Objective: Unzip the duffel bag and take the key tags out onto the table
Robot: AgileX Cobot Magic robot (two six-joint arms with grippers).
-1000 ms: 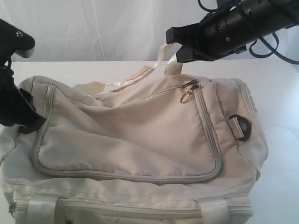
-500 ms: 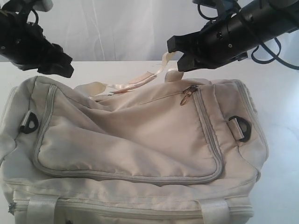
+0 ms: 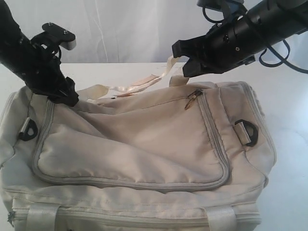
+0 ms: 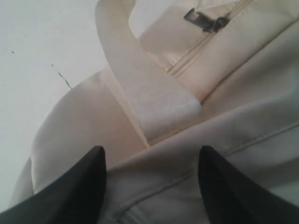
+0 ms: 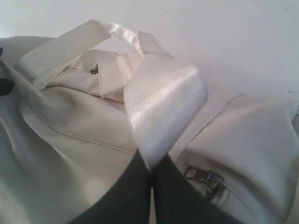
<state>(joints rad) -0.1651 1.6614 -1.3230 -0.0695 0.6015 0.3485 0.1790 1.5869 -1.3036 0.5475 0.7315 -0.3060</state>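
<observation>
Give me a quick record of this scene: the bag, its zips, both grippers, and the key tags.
duffel bag: cream, lying on the white table; no zip visibly open
zipper pull: metal, at the front pocket's upper right corner
left gripper: jaws apart at the bag's top left edge, holding nothing
right gripper: jaws shut on a webbing handle, held above the bag
key tags: not visible

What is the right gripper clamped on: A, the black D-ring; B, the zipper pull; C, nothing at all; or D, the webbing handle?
D: in the right wrist view the right gripper has its jaws shut on the end of the webbing handle, while the zipper pull lies untouched beside them.
</observation>
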